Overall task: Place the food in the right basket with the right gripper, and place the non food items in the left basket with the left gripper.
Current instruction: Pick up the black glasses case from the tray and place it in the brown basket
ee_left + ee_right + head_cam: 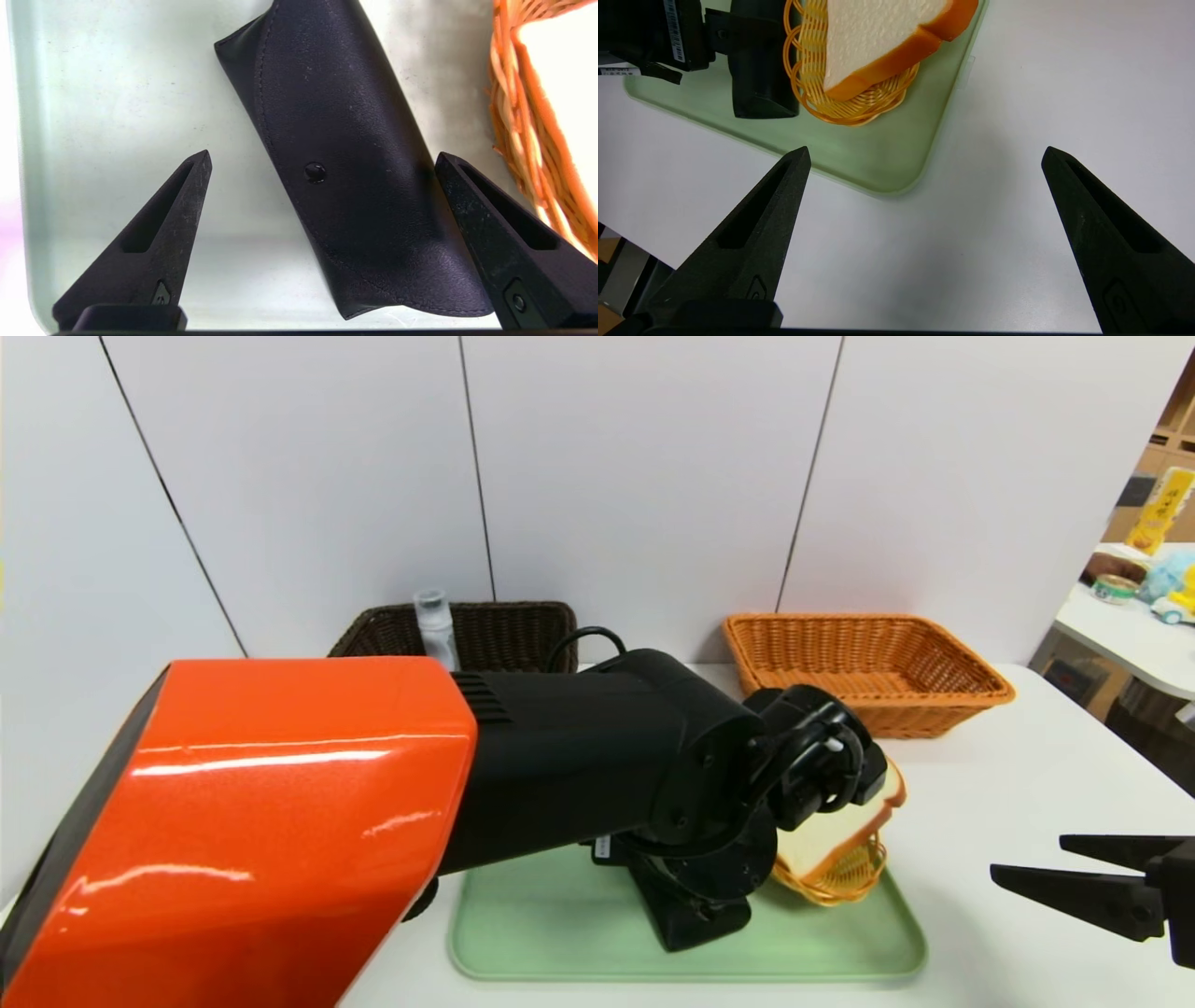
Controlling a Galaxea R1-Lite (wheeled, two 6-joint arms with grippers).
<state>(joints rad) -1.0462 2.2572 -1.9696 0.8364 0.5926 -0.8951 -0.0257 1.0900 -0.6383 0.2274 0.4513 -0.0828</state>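
Glasses case (345,158), black and snap-fastened, lies on the green tray (597,933) under the left gripper (322,161), whose fingers stand wide apart, one right at the case's edge. Beside the case, a slice of white bread (840,821) leans in the small yellow wicker dish (845,882), also on the tray. A clear bottle (436,625) with a label stands in the dark brown basket (513,621); the orange-tan basket (864,686) sits farther right on the white counter (1008,784). The right gripper (927,149) hovers past the tray's corner, fingers spread.
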